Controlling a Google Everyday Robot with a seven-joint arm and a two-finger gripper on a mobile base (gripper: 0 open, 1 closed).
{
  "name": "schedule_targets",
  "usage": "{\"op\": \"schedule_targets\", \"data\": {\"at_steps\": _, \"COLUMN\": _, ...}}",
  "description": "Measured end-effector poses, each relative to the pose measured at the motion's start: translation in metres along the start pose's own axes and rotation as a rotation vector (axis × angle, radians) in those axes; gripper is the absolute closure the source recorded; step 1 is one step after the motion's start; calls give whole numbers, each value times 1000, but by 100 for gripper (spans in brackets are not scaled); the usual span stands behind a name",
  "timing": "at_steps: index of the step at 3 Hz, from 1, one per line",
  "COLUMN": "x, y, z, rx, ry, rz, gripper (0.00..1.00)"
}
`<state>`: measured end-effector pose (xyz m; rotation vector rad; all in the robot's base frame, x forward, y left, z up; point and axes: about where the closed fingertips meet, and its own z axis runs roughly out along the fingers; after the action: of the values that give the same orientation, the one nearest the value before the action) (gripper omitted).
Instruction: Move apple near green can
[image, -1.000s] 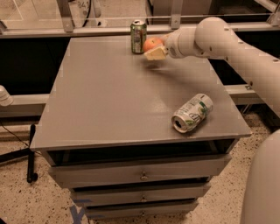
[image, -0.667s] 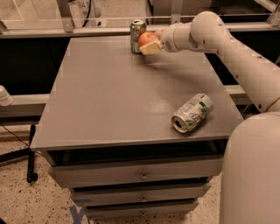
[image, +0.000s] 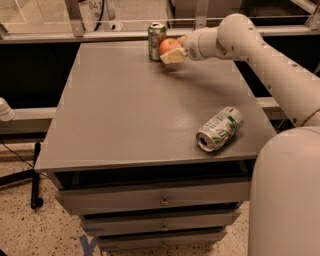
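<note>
Speckled flooring (image: 30, 230) fills the bottom of the frame, with a blue tape mark (image: 89, 244) at lower centre and a black stand leg (image: 35, 175) at lower left. Above it stands a grey cabinet whose three drawers (image: 160, 199) face the viewer, each with a small central knob. The robot's pale body (image: 285, 200) blocks the lower right corner and hides that end of the drawers.

The grey tabletop (image: 125, 110) spans the middle of the frame. Near its front right corner a white-silver can (image: 219, 129) with green leaf marks lies on its side, open end toward the viewer, well apart from the other items.

The arm (image: 270, 65) runs from the right edge up and leftward over the table's far right side. At upper centre the gripper (image: 171, 53) has its pale fingers (image: 175, 56) closed about the apple (image: 168, 45), low over the table's far edge. Whether the fruit rests on the surface cannot be told. The green can (image: 156, 41) stands upright just left of the apple, at the far edge; contact between the two cannot be judged.

Behind the table a metal rail (image: 100, 35) crosses the frame, with upright posts (image: 74, 15) beyond it.
</note>
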<state>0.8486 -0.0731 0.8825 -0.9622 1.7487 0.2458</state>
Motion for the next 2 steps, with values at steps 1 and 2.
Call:
{"op": "schedule_targets", "data": {"at_steps": 1, "x": 9, "y": 2, "z": 4, "rx": -16, "ry": 17, "rz": 33, "gripper": 82}}
{"op": "schedule_targets", "data": {"at_steps": 2, "x": 14, "y": 5, "z": 9, "rx": -30, "ry": 26, "rz": 54, "gripper": 59}}
